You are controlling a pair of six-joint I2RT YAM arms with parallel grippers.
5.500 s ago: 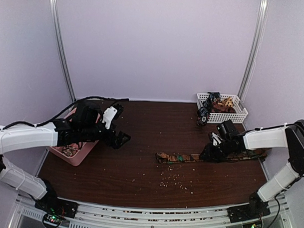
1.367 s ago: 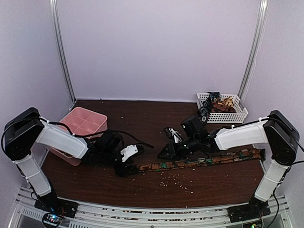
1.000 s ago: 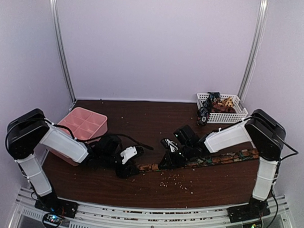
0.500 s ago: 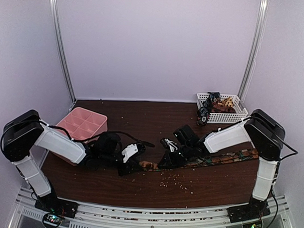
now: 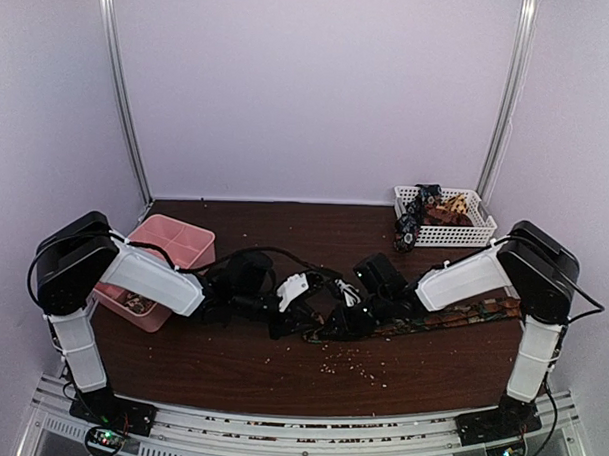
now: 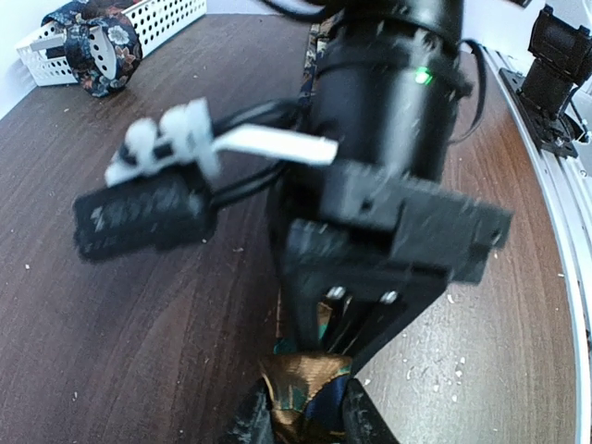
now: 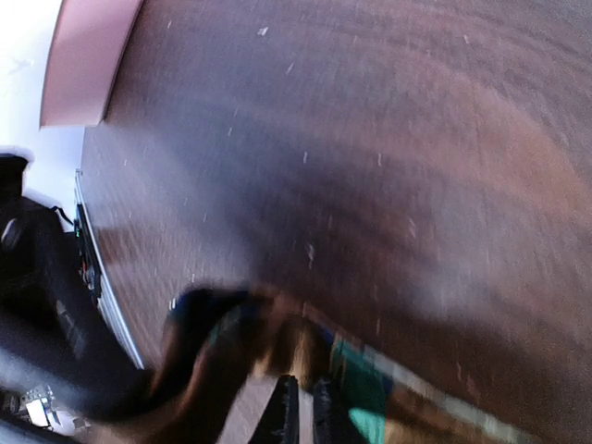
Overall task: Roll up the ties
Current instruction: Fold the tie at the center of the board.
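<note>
A long patterned tie (image 5: 452, 315) lies across the right half of the table, and its left end is folded up into a hump (image 6: 298, 387). My left gripper (image 6: 303, 422) is shut on that folded brown, green and blue end. My right gripper (image 5: 339, 323) stands nose to nose with the left one (image 5: 299, 322). Its narrow fingers (image 6: 344, 326) press down on the tie just behind the fold. In the blurred right wrist view the right gripper (image 7: 303, 416) is almost shut, with the teal and brown tie (image 7: 368, 388) at its tips. More ties (image 5: 417, 214) fill the basket.
A white basket (image 5: 476, 234) stands at the back right, with a dark blue coiled tie (image 6: 104, 42) hanging over its rim. A pink compartment tray (image 5: 174, 245) sits at the left. Pale crumbs (image 5: 355, 362) are scattered in front of the grippers.
My left gripper has slid right along the table, closed on the tie's end and pushed it up against the right gripper. The right arm has moved left toward the middle.
</note>
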